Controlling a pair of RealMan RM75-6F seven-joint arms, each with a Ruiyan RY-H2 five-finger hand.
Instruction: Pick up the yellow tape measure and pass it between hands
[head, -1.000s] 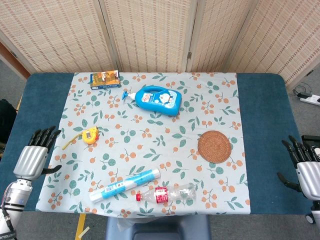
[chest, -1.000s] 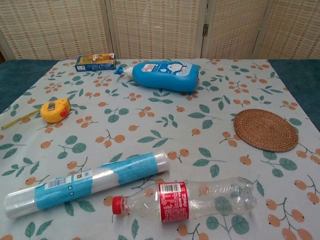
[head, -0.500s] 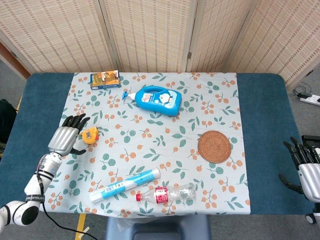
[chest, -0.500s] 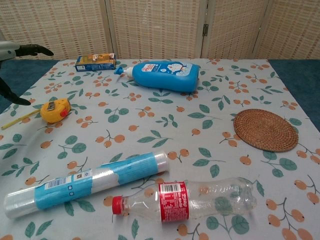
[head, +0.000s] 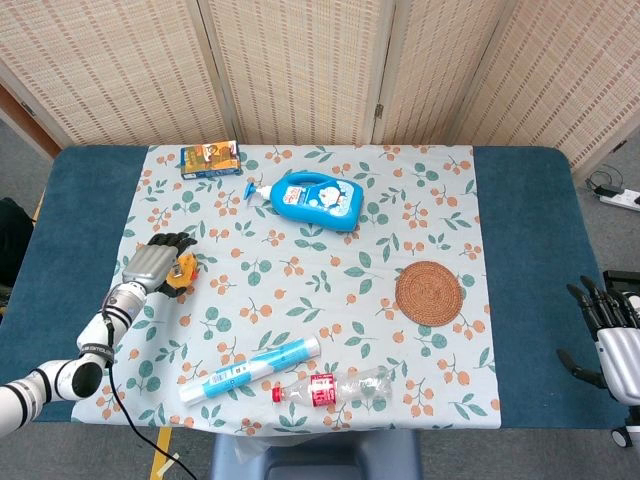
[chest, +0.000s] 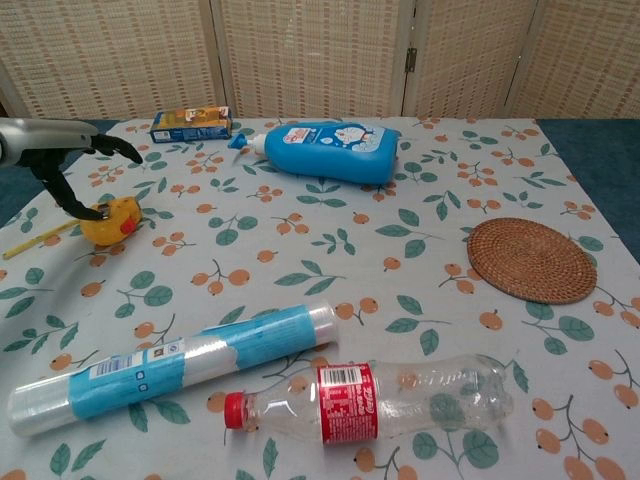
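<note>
Left hand (head: 156, 264) is hovering over the small yellow tape measure (chest: 111, 221) on the floral tablecloth (head: 330, 330), fingers spread for a top grasp. Right hand (head: 612, 340) is idling open off-table, awaiting the pass.

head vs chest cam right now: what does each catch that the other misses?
Head view only: the right hand, open at the table's right edge, and the left forearm. Chest view only: a side look at the left hand, thumb touching the tape measure while the other fingers arch above it. Both: the blue bottle, round mat, film roll, clear bottle and small box.
</note>
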